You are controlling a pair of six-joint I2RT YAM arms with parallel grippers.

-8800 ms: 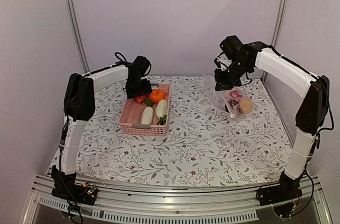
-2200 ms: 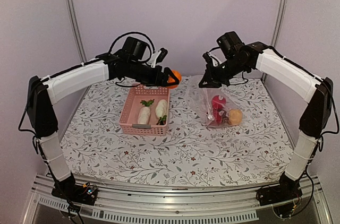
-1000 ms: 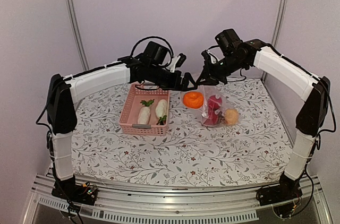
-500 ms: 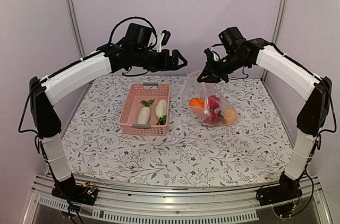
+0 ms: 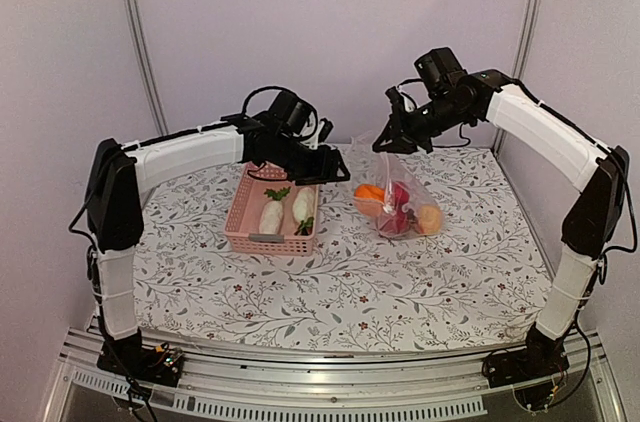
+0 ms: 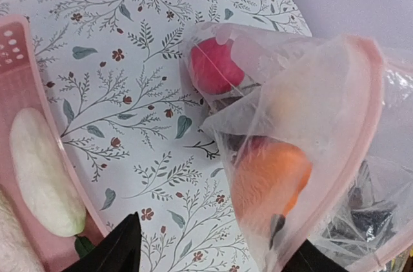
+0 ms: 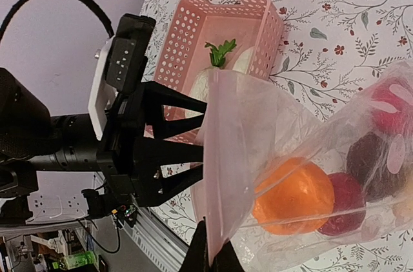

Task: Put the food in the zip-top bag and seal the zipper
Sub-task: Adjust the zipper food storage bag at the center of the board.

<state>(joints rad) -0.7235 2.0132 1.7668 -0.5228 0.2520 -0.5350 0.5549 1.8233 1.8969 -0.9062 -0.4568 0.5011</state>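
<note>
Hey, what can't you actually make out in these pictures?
Left wrist view: tips of the left tool, cut off by the bottom edge.
Top view: far end of the pink basket, behind the left tool.
Top view: how many food pieces fill the zip-top bag; overlapping, too small.

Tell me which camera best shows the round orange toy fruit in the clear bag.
Right wrist: the round orange toy fruit looks large, outline sharp through the clear plastic bag. Left wrist shows it hazy behind folds; top external, a small spot.

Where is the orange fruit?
In the top view, the orange fruit sits inside the zip-top bag, right of the pink basket, beside the red piece.
</note>
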